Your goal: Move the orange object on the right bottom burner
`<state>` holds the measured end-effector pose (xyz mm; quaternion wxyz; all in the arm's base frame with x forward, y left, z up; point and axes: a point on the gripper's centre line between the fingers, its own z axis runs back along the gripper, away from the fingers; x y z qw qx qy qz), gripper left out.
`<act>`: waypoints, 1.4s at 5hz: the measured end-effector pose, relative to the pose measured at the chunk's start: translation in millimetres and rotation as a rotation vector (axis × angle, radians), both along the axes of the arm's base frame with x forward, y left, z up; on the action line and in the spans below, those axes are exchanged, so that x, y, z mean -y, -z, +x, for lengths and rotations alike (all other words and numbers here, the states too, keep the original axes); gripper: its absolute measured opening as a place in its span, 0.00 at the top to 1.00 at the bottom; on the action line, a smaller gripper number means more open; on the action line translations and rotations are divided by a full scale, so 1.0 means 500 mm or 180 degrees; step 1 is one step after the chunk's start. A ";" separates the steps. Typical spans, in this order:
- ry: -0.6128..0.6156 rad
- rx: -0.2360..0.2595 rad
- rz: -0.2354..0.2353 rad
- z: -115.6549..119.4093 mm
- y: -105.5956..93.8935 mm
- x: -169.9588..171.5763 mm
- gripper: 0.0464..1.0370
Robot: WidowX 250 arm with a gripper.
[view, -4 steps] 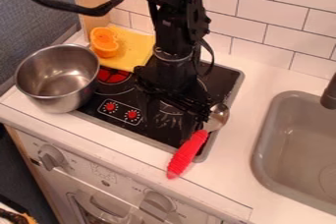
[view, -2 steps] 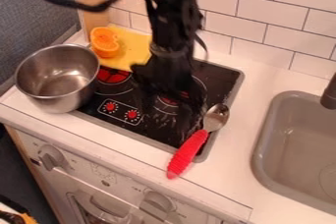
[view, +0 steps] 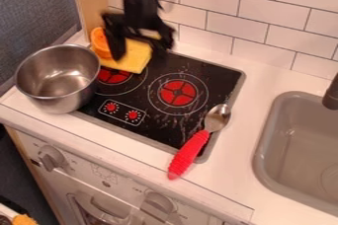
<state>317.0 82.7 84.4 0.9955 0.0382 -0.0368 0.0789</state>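
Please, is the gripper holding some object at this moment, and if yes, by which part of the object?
Nothing is held. The gripper has its fingers wide apart over the yellow piece, one finger overlapping the orange object in this view.

Bright, diffuse light covers the white countertop (view: pixel 261 88) and tiled backsplash (view: pixel 257 14) in my camera view; its source I cannot determine. Highlights mark the interior of the steel bowl (view: pixel 59 78) and the bowl of the red-handled spoon (view: pixel 216 119). Pale, streaky glare crosses the black cooktop (view: pixel 211 71). The lower left corner is dim. Blur smears the dark gripper (view: pixel 139 56), whose surface detail I can barely resolve.
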 end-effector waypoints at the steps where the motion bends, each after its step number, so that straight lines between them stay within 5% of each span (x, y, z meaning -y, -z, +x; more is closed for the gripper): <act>1: -0.0361 0.0054 0.0046 0.036 -0.004 -0.093 0.04; 3: -0.0773 -0.0158 0.0101 0.057 0.056 -0.193 0.04; 7: -0.1188 0.0009 0.0156 0.084 0.078 -0.219 0.04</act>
